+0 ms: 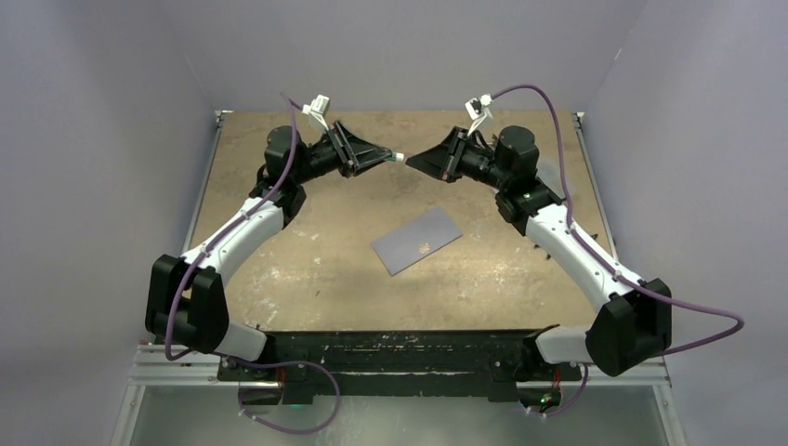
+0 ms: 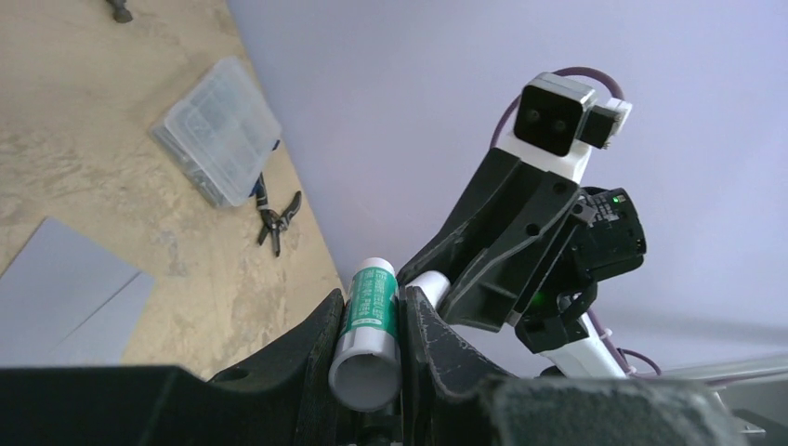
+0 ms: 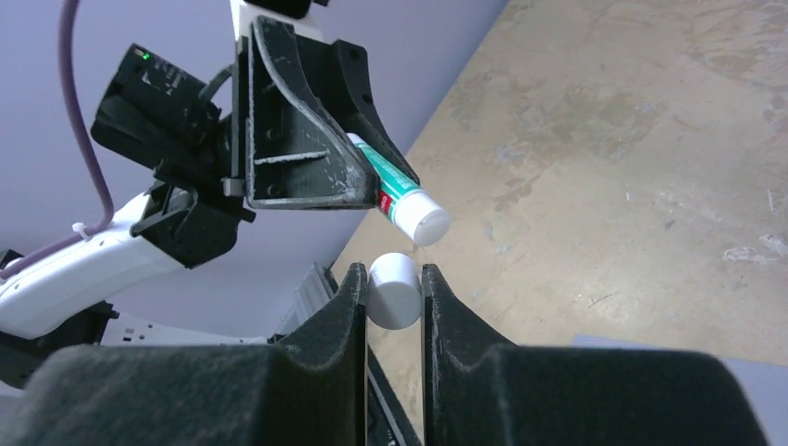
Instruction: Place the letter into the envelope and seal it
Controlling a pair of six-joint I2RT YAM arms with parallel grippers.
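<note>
Left claw gripping glue stick, envelope (flat)

We see a flat grey-blue paper envelope askew on the tan worktop; beyond it, left jaws and right jaws nearly meet.

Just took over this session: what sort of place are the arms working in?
Likely a lab test cell: a scuffed table boxed in by plain lavender walls, with a clear parts box and pliers at its edge.

Free room above envelope; plastic box, pliers near right edge.
</note>
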